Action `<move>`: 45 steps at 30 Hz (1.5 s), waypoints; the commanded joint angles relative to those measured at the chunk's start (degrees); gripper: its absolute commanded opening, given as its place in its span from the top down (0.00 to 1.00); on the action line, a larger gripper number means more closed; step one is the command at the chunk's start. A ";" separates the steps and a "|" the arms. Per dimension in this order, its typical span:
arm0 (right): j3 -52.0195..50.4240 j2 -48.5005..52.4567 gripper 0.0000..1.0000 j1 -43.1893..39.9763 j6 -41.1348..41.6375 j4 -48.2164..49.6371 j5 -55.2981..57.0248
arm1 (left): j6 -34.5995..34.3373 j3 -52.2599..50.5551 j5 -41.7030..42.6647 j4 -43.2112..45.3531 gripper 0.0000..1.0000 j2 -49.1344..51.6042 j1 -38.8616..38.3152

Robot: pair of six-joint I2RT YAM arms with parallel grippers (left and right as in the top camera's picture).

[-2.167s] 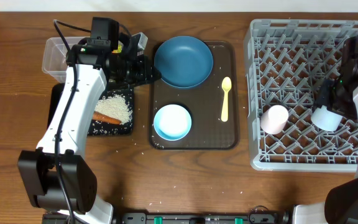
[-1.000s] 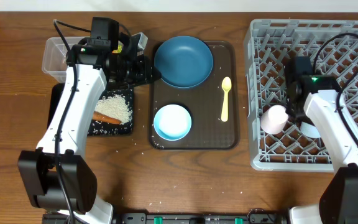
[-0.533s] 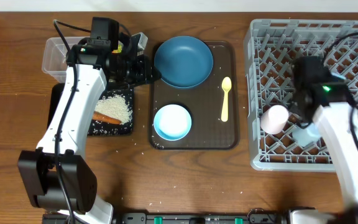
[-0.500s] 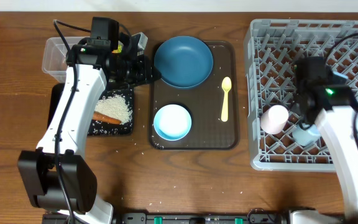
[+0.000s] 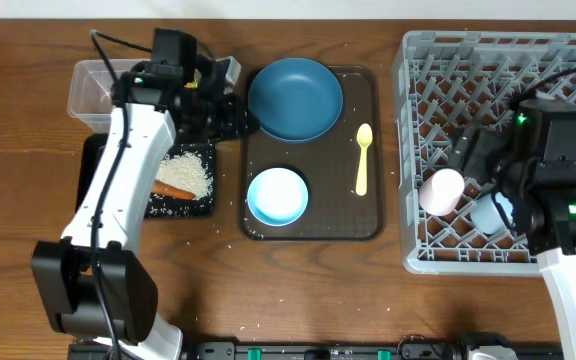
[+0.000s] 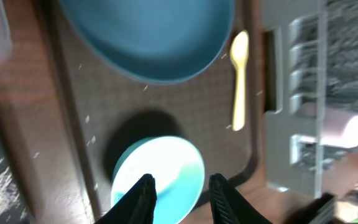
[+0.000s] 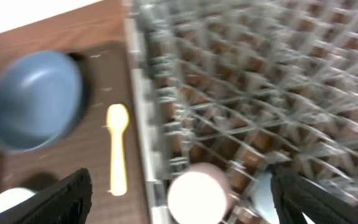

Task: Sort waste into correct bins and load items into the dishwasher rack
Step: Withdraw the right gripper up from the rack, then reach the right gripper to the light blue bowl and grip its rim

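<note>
My left gripper (image 5: pixel 238 118) hovers by the left rim of the dark blue plate (image 5: pixel 295 98), jaws narrowly open with nothing between them. From the left wrist, its fingertips (image 6: pixel 143 196) frame the light blue bowl (image 6: pixel 160 177) well below. The pale yellow spoon (image 5: pixel 362 158) lies on the brown tray. My right gripper (image 5: pixel 483 170) hangs wide open and empty above the grey dishwasher rack (image 5: pixel 488 60). Under it lies the pink cup (image 7: pixel 197 193), with the small light blue cup (image 7: pixel 263 196) next to it in the rack.
The clear tub (image 5: pixel 88 85) stands at the far left. In front of it, the black tray (image 5: pixel 200 205) holds rice (image 5: pixel 186 170) and an orange stick (image 5: pixel 171 188). Plate, bowl and spoon sit on the brown serving tray (image 5: pixel 313 230). Rice grains dot the table.
The right gripper opened wide, left the small blue cup in the rack beside the pink cup, and moved up and to the left. The left gripper spread slightly and shifted a little.
</note>
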 commanded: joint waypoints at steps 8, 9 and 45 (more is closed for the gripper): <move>0.07 2.89 0.15 7.91 -3.13 3.32 -8.15 | 1.33 0.63 -18.99 -6.25 0.67 -0.33 -11.96; 0.07 3.52 0.15 8.76 -3.10 3.54 -8.17 | 1.33 0.42 -18.99 -6.25 0.67 -0.33 -12.87; 0.07 22.38 0.44 23.04 12.17 14.29 -6.67 | -7.28 -6.49 -20.50 -2.82 0.58 -2.67 -6.86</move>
